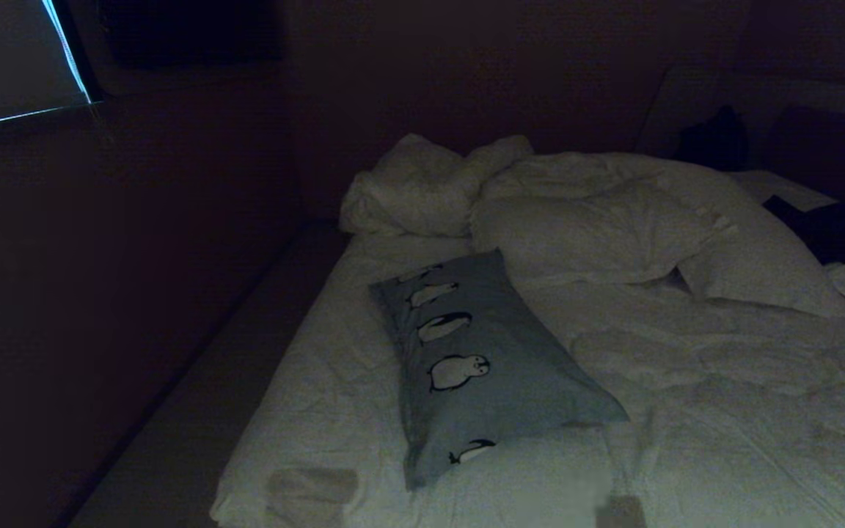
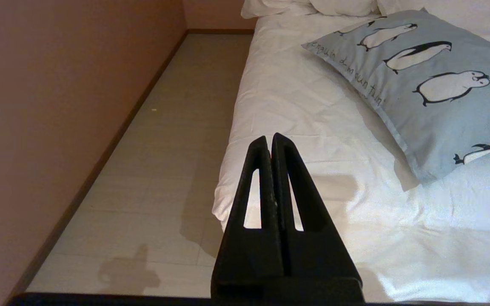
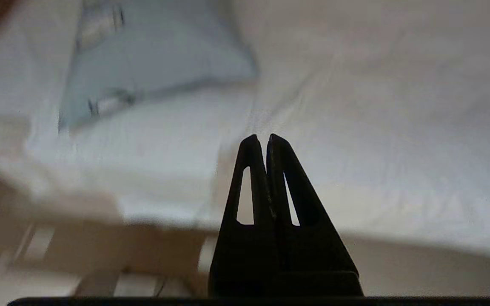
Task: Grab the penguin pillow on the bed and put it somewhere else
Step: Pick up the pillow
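Observation:
The light blue-grey penguin pillow [image 1: 477, 359] lies lengthwise on the left half of the bed [image 1: 723, 411], its row of black-and-white penguins facing up. It also shows in the left wrist view as the penguin pillow [image 2: 423, 85] with dark script along one edge, and blurred in the right wrist view as the penguin pillow [image 3: 151, 55]. My left gripper [image 2: 269, 138] is shut and empty, hanging off the bed's near corner, short of the pillow. My right gripper [image 3: 260, 138] is shut and empty over the white sheet near the bed's foot edge. Neither arm shows in the head view.
Rumpled white pillows and duvet [image 1: 584, 213] pile up at the far end of the bed. A strip of pale floor [image 2: 164, 140] runs between the bed's left side and a brown wall [image 2: 58, 106]. Dark objects [image 1: 826, 227] sit at the far right.

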Tool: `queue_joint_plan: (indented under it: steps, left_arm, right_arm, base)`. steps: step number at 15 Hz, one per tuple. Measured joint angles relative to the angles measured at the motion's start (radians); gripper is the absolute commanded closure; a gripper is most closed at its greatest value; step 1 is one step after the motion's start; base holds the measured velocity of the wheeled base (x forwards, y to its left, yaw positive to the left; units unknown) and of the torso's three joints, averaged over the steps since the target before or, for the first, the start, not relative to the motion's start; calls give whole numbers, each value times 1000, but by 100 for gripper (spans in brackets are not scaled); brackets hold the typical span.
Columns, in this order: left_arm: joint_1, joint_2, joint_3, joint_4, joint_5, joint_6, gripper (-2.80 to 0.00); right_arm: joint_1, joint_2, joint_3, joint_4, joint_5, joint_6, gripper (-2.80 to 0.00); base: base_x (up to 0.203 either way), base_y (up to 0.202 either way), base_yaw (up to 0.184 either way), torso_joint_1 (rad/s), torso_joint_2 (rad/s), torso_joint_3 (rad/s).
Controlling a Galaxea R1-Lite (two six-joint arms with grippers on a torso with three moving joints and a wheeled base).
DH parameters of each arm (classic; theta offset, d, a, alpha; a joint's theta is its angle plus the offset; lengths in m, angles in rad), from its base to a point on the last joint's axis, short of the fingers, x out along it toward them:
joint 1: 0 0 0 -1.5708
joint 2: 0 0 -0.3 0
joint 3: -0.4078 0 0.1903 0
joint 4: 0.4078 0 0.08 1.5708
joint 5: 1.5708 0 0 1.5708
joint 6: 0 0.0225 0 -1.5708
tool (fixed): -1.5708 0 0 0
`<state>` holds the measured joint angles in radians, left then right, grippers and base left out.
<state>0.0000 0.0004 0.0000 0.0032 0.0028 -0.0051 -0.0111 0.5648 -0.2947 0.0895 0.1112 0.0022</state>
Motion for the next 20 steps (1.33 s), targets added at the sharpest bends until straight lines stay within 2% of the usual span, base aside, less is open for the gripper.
queue_joint_plan:
  steps: [7, 12, 15, 20]
  left_arm:
    - [0, 0, 0, 0, 0, 0, 0]
    - [0, 0, 0, 0, 0, 0, 0]
    - [0, 0, 0, 0, 0, 0, 0]
    - [0, 0, 0, 0, 0, 0, 0]
  right_arm:
    - [44, 724, -230, -250, 73, 22, 0]
    - [111, 1090, -447, -481, 68, 25, 0]
    - [176, 1251, -571, -588, 29, 22, 0]
    - [292, 1489, -718, -728, -80, 14, 0]
  base:
    - [0, 0, 0, 0, 0, 0]
    - [0, 0, 0, 0, 0, 0]
    - [0, 0, 0, 0, 0, 0]
    - [0, 0, 0, 0, 0, 0]
